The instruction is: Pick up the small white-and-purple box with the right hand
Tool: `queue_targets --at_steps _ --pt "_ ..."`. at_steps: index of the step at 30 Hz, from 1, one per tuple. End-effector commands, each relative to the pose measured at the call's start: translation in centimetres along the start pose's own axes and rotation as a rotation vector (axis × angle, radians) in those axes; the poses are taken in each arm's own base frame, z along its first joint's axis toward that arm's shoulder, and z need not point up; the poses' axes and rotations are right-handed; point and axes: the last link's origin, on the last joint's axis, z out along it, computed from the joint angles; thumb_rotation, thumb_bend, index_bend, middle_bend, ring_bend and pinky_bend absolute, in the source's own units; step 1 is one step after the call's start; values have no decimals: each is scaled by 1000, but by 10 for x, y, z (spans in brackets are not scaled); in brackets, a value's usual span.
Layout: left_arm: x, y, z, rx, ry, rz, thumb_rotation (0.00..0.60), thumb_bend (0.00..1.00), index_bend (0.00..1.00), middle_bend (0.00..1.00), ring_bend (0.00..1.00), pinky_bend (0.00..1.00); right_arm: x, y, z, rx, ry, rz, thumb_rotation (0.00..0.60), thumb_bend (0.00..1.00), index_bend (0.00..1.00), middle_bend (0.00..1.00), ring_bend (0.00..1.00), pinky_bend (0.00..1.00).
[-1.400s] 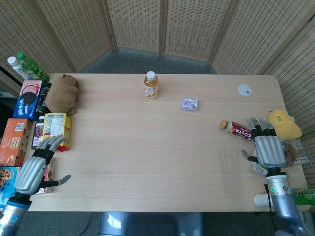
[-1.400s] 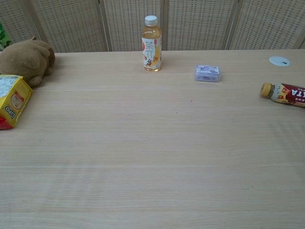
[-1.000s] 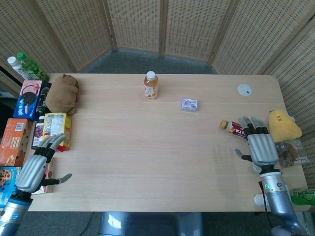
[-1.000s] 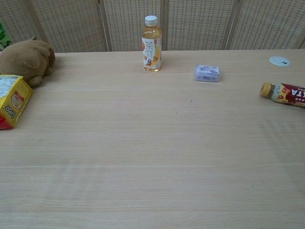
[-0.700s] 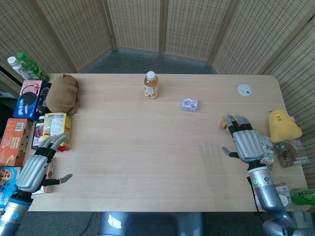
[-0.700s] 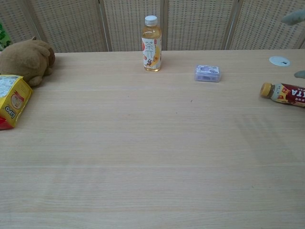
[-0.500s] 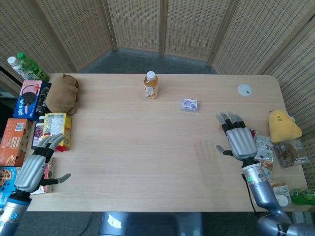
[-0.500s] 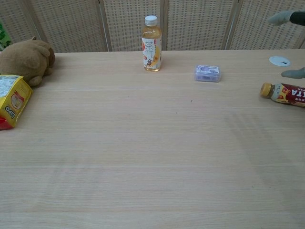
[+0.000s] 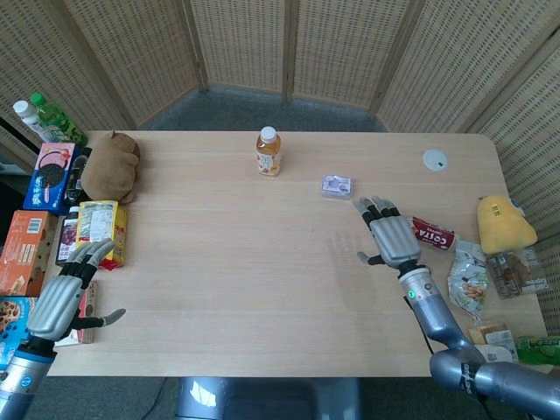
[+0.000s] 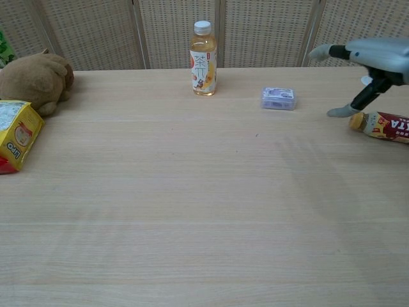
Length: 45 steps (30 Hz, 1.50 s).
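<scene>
**Right hand closing on the box, nothing held yet**

Nearest the robot, the left hand (image 9: 59, 302) is raised above the left edge of the surface (image 9: 262, 289), its fingers (image 9: 92, 253) loosely spread and holding nothing; it sits well clear of the work, which suits a task meant for the other arm.

Further in, the right hand (image 9: 394, 236) hovers palm-down over the surface with its fingers (image 9: 374, 209) spread and pointing toward the far side, thumb out to the side. It holds nothing. The chest view shows it raised above the wood, which looks like an approach from above rather than a slide along the top. Just to its right lies a red-labelled bottle (image 9: 430, 233) on its side.

Beyond the fingertips, near but not touching, the small white-and-purple box (image 9: 336, 185) lies flat on the surface, free on all sides. The open spread should let the hand straddle it.

Farther back stands an orange drink bottle (image 9: 269, 151), well apart to the box's left, so it is unlikely to hinder the reach.
</scene>
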Motion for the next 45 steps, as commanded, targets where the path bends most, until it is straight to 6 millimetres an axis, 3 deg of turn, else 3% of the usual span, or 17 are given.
queue_targets --at_steps 1,9,18,36,45 --pt "0 -3 -1 11 1 0 600 186 1 0 0 0 -14 -22 38 28 -66 35 553 236 0 0 0 0" --pt "-1 -11 1 33 -9 -3 600 188 1 0 0 0 -37 -43 85 42 -138 64 551 235 0 0 0 0" --pt "-2 -15 2 49 -12 -4 600 187 1 0 0 0 -46 -44 119 20 -186 72 550 237 0 0 0 0" --pt "-3 -16 -1 64 -8 1 600 187 1 0 0 0 -26 -43 162 -12 -241 8 550 236 0 0 0 0" --pt "-2 -17 -6 76 -3 5 600 188 1 0 0 0 -24 -41 174 -54 -276 -12 551 238 0 0 0 0"
